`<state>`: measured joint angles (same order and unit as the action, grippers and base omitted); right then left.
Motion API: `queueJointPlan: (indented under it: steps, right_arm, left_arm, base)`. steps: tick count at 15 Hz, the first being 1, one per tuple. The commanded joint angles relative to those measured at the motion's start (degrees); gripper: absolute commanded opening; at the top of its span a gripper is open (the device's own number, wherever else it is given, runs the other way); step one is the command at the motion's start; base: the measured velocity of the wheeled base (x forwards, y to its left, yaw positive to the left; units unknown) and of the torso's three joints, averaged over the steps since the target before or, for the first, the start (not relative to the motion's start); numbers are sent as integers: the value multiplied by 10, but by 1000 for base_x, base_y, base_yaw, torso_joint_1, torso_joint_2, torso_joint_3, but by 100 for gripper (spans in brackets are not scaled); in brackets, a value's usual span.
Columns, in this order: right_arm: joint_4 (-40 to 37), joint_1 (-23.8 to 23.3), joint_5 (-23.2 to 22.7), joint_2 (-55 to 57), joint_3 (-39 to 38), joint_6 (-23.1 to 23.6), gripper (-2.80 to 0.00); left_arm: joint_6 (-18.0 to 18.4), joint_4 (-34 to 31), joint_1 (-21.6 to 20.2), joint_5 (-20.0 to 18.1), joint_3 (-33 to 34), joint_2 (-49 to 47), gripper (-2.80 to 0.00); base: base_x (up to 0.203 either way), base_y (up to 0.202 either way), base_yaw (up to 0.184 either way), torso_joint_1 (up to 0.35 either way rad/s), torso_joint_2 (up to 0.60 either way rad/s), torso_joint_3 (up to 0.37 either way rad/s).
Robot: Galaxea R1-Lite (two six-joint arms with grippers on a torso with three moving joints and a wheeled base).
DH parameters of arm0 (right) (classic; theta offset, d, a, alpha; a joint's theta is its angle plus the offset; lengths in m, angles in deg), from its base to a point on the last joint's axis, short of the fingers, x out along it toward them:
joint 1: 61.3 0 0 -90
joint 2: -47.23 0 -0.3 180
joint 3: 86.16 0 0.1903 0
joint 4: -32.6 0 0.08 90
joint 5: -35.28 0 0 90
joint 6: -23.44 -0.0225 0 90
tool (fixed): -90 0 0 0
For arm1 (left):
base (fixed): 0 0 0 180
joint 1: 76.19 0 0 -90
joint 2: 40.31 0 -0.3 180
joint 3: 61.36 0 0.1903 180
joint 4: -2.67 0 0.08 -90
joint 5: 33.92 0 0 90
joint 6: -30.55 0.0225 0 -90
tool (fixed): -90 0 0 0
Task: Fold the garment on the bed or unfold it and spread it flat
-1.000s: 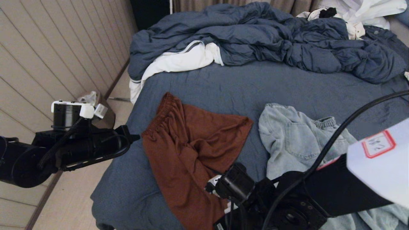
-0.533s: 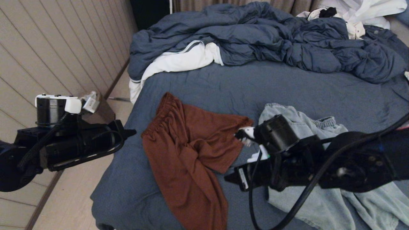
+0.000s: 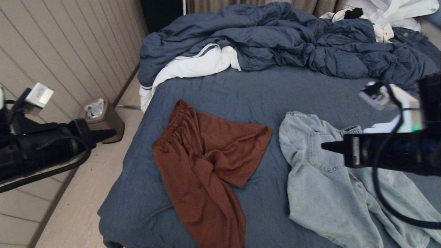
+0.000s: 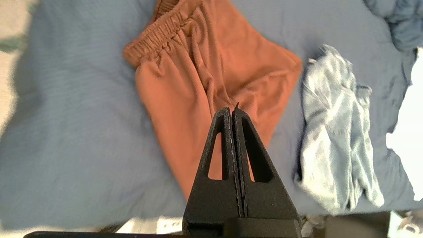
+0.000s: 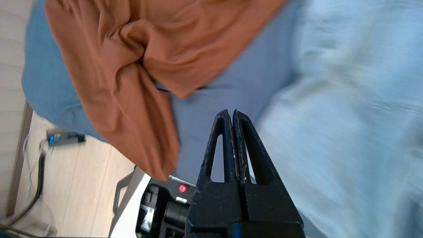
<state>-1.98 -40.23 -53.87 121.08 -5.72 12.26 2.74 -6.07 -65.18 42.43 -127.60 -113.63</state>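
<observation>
Rumpled rust-brown shorts (image 3: 203, 162) lie on the near left part of the bed (image 3: 241, 93), one leg twisted over the other. Light denim shorts (image 3: 330, 186) lie crumpled to their right. My right gripper (image 3: 325, 146) hovers above the denim shorts, pointing left, shut with nothing in it; its wrist view shows the closed tips (image 5: 230, 114) over the sheet between the rust shorts (image 5: 132, 66) and the denim (image 5: 347, 115). My left gripper (image 3: 112, 132) hangs over the floor left of the bed, shut and empty, its tips (image 4: 231, 110) pointing towards the rust shorts (image 4: 205, 72).
A bunched blue duvet (image 3: 282, 41) and white linens (image 3: 193, 65) fill the far half of the bed. More white cloth (image 3: 389, 13) lies at the back right. A small waste bin (image 3: 101, 117) stands on the floor by the panelled wall at the left.
My right arm has risen from the front edge by the rust shorts and swung right over the denim shorts, its jaws closing. My left arm has drawn back to the left.
</observation>
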Motion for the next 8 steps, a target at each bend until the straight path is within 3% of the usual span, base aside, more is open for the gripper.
queueJointPlan:
  steps: [1, 3, 6, 8]
  right_arm:
    - [-45, -32, 11, -163, -27, 0, -280]
    - [-68, -57, 25, -273, -83, 1, -280]
    - [-118, -86, 40, -433, -167, 11, -280]
    - [-143, -93, 45, -518, -217, 15, -280]
  left_arm:
    - [23, -86, -2, 14, 16, 177, -280]
    - [55, -150, -3, 48, 44, 289, -280]
    - [95, -199, -4, 136, 107, 429, -280]
    - [125, -240, -4, 158, 166, 490, -280]
  base:
    - [0, 0, 0, 0, 0, 0]
    - [0, 0, 0, 0, 0, 0]
    - [0, 0, 0, 0, 0, 0]
    - [0, 0, 0, 0, 0, 0]
